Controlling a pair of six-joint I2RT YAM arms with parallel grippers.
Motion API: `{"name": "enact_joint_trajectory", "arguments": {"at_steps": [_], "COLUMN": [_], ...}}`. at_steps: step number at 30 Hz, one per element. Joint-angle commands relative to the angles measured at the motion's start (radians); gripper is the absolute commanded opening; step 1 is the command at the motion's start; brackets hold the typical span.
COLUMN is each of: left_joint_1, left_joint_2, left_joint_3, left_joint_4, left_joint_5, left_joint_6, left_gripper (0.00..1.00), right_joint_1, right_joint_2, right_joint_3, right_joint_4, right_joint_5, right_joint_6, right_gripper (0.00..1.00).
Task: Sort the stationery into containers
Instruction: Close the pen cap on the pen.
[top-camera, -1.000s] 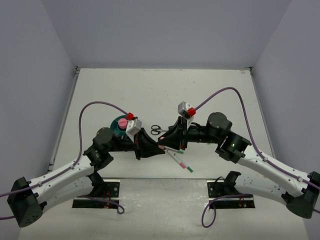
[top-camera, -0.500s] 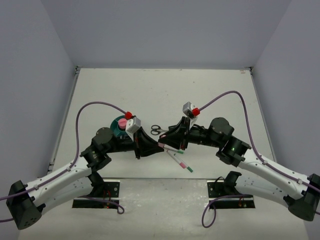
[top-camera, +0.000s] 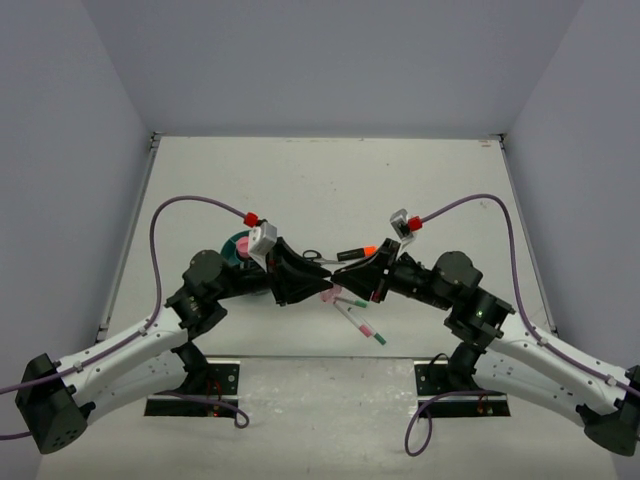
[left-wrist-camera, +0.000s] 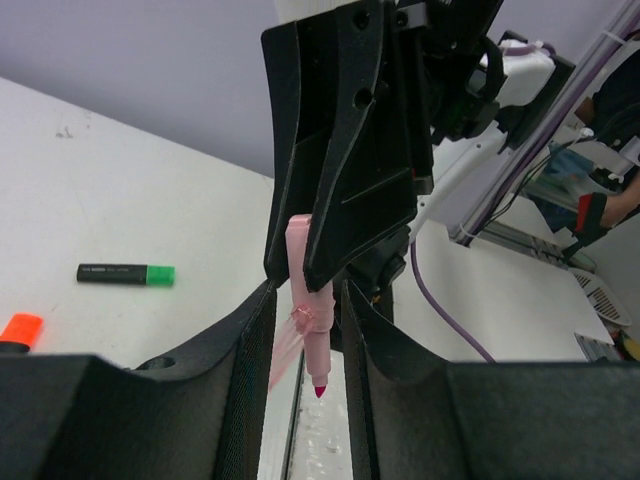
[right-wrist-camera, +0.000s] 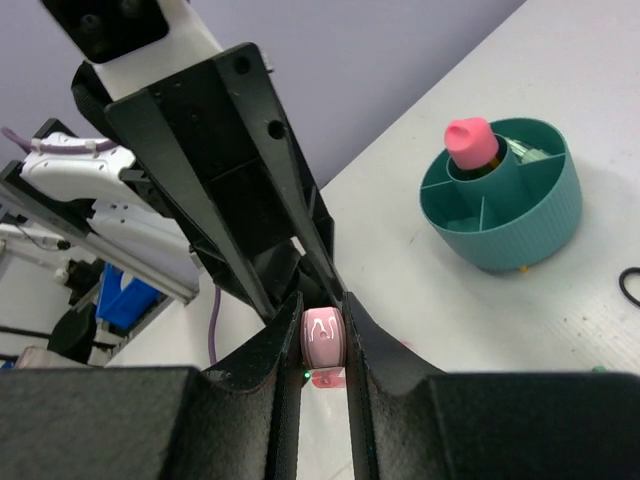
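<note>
A pink pen (top-camera: 329, 295) with a red tip hangs above the table between my two grippers. My right gripper (top-camera: 347, 284) is shut on its pink end (right-wrist-camera: 323, 338). My left gripper (top-camera: 316, 289) has its fingers close on both sides of the shaft (left-wrist-camera: 314, 335), tip pointing back along the fingers. The round teal organizer (top-camera: 233, 246) stands behind the left arm and holds a pink tube (right-wrist-camera: 470, 142). Black-handled scissors (top-camera: 312, 256) and an orange-capped highlighter (top-camera: 356, 250) lie behind the grippers. Thin white pens (top-camera: 358, 318) lie below them.
A green-capped black highlighter (left-wrist-camera: 126, 273) lies on the table in the left wrist view, with an orange cap (left-wrist-camera: 20, 330) at the left edge. Both arms crowd the table's middle. Grey walls close in the white table on three sides.
Both grippers are still well above the table, with the pink pen between them. The orange-capped highlighter has come into view behind the right gripper.
</note>
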Motion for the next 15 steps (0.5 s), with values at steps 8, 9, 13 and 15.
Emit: {"name": "enact_joint_trajectory", "arguments": {"at_steps": [8, 9, 13, 15], "left_joint_1": [0.005, 0.004, 0.005, 0.005], "left_joint_2": [-0.015, -0.023, -0.042, -0.042], "left_joint_3": [0.036, 0.03, -0.012, -0.035], "left_joint_4": [0.077, 0.059, 0.073, 0.135], "left_joint_5": [-0.045, -0.079, -0.143, -0.102], "left_joint_6": [0.019, 0.028, 0.023, 0.029], "left_gripper": [0.72, 0.86, 0.99, 1.0], "right_joint_1": [-0.02, -0.022, -0.023, -0.023], "right_joint_2": [-0.065, -0.078, -0.077, -0.055], "right_joint_3": [-0.008, -0.001, 0.079, 0.152], "right_joint_4": [-0.051, -0.06, -0.146, -0.192], "right_joint_5": [0.154, 0.163, 0.151, 0.042], "right_joint_6": [0.036, 0.03, -0.035, -0.112], "right_gripper": [0.0, 0.0, 0.0, 0.0]}}
